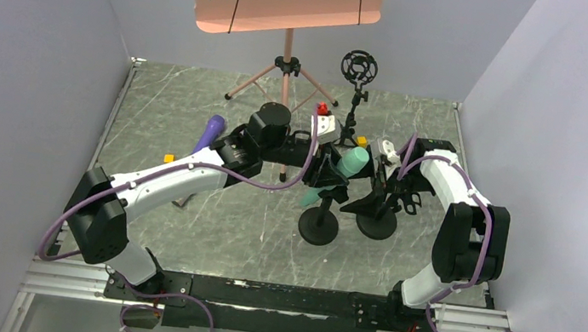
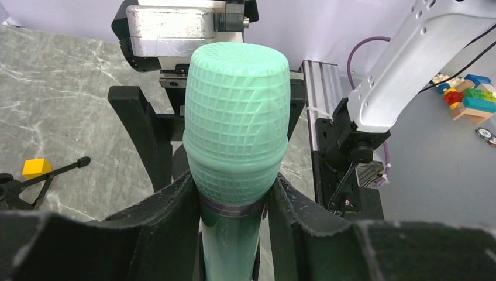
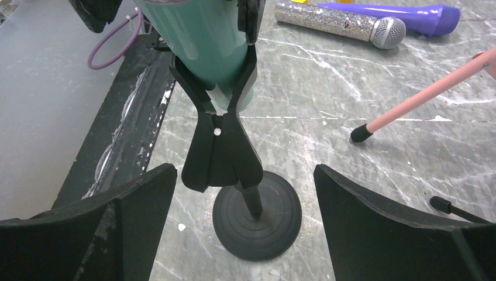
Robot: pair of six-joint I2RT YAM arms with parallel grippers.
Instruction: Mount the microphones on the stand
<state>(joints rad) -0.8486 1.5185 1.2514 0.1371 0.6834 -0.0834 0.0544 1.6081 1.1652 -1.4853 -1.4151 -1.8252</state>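
Here the left gripper (image 2: 231,202) clamps the green microphone (image 2: 237,117) below its head. The right gripper (image 3: 243,178) gapes wide, clear of the stand clip (image 3: 219,149) both sides.

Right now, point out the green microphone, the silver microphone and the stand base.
green microphone (image 2: 237,117), left wrist view, ribbed head
silver microphone (image 3: 327,20), right wrist view, glittery handle
stand base (image 3: 270,229), right wrist view, round disc

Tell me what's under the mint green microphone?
A black spring clip holds the mint green microphone; below are its post and round black base on the grey marble table. The clip partly hides the microphone's tip.
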